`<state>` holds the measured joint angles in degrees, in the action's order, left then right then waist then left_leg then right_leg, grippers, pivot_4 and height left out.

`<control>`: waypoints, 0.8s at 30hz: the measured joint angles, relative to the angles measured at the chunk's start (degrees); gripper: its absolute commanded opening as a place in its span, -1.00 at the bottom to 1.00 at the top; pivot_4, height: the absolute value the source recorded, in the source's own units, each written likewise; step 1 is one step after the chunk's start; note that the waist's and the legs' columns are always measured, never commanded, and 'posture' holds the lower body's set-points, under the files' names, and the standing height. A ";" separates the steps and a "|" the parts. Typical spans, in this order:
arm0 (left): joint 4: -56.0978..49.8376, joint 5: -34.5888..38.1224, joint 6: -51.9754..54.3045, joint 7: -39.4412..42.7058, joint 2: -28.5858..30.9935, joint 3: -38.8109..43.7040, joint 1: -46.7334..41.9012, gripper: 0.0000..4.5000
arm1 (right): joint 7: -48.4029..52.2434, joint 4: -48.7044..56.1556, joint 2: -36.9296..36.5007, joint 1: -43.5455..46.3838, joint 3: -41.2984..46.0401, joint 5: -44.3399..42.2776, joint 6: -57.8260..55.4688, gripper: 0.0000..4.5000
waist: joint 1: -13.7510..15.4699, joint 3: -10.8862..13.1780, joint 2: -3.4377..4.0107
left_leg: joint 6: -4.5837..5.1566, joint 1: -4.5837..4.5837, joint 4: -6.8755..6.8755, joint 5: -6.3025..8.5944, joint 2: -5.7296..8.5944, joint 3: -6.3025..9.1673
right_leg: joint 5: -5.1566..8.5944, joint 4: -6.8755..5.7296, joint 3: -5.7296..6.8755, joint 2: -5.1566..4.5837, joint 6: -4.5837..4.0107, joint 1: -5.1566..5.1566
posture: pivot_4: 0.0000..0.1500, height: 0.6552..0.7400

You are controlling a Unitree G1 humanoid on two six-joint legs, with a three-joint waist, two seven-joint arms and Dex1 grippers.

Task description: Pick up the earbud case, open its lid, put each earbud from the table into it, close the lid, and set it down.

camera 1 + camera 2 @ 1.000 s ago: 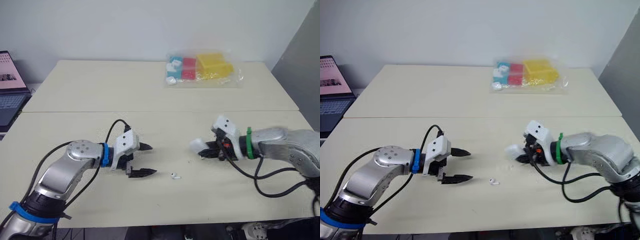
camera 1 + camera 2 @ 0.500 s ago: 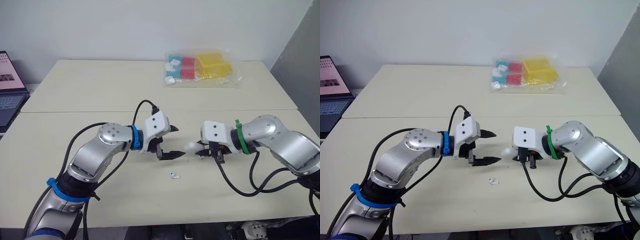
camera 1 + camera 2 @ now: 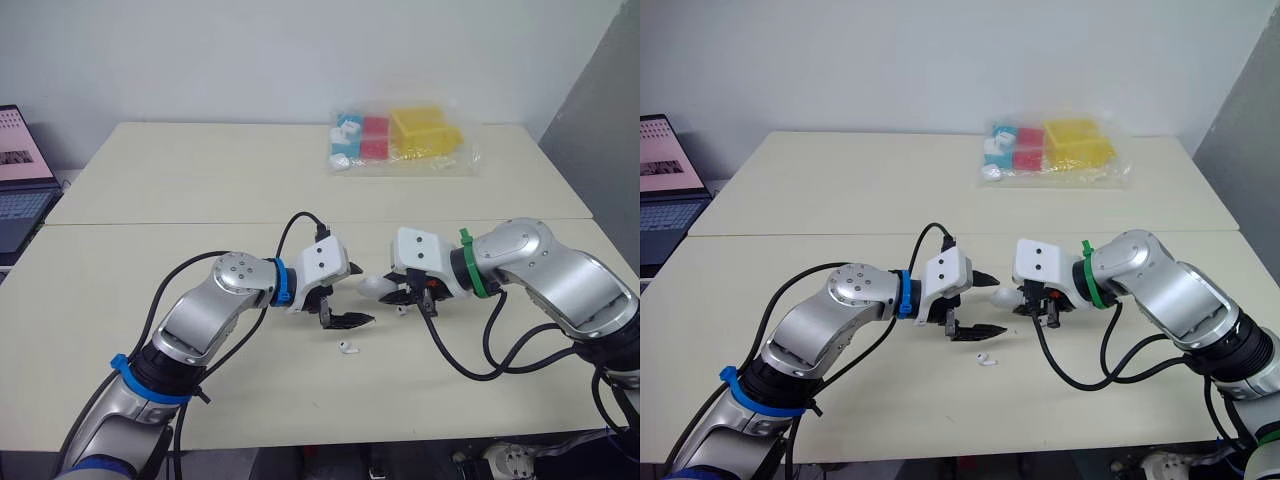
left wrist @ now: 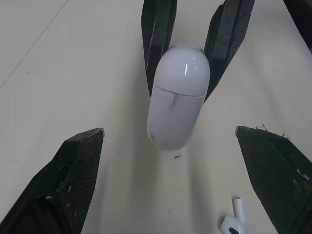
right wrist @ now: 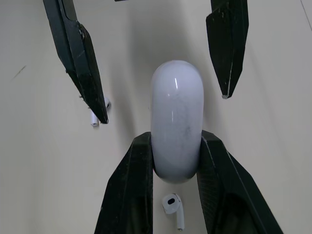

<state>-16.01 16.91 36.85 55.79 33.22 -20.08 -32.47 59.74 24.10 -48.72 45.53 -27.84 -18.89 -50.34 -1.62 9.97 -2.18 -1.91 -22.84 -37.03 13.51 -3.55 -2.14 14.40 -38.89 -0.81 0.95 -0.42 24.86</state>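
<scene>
My right gripper (image 3: 395,293) is shut on one end of the white earbud case (image 3: 375,285), holding it level above the table with its lid closed. The left gripper (image 3: 362,295) is open, and its two black fingers (image 5: 78,53) flank the case's free end (image 4: 178,97) with gaps on both sides. One white earbud (image 3: 347,349) lies on the table just in front of the left gripper. A second earbud (image 5: 173,207) lies under the right gripper.
At the back right of the far table lies a clear plastic bag (image 3: 400,137) of blue, red and yellow boxes. An open laptop (image 3: 20,190) stands at the left edge. Black cables loop from both wrists.
Both arms have come together at the table's middle. The right gripper carried the case left, and the open left gripper moved right until its fingers flank the case.
</scene>
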 measured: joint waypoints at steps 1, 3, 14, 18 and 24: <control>0.21 0.00 0.02 0.05 -0.04 0.00 -0.11 1.00 | 0.01 0.17 0.07 0.00 0.07 -0.03 -0.20 -0.64 | 0.00 0.00 0.00 | 0.00 -0.01 0.00 0.00 0.00 0.00 | 0.00 0.00 0.00 0.00 0.00 0.01 | 1.00 1.00; 0.54 0.01 0.13 0.15 -0.16 0.02 -0.63 1.00 | 0.02 0.57 0.08 -0.01 0.11 0.02 -0.23 -0.64 | 0.02 0.00 0.00 | 0.00 -0.02 0.00 0.00 0.01 0.02 | 0.00 0.01 -0.01 0.00 0.00 0.01 | 1.00 1.00; 0.55 1.20 1.68 0.45 -0.96 0.26 -1.64 -0.25 | 0.63 0.69 0.11 -0.71 0.04 2.27 1.34 -0.64 | 0.01 0.00 0.00 | 0.00 -0.02 0.00 0.00 0.01 0.07 | 0.00 0.00 -0.02 0.01 0.00 0.02 | 1.00 1.00; 0.33 1.47 2.25 1.16 -1.02 0.21 -1.64 -0.65 | 1.48 0.47 0.10 -0.82 0.06 3.18 1.91 -0.64 | 0.01 0.00 0.00 | 0.00 -0.03 0.00 0.00 0.02 0.07 | 0.00 0.00 -0.02 0.00 0.00 0.02 | 1.00 1.00; -0.02 1.09 2.90 1.02 -1.56 0.21 -1.63 -0.65 | 2.68 0.39 0.08 -0.82 0.24 4.16 2.14 -0.64 | 0.01 0.00 0.00 | 0.00 -0.02 -0.01 0.00 0.01 0.08 | 0.00 -0.01 -0.02 0.00 0.00 0.02 | 1.00 1.00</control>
<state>-16.02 18.00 39.74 56.81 31.65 -19.86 -34.10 62.42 24.49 -48.64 44.71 -27.59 -14.73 -48.20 -1.61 9.97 -2.18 -1.91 -22.86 -37.04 13.51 -3.54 -2.05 14.40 -38.90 -0.83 0.95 -0.42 24.88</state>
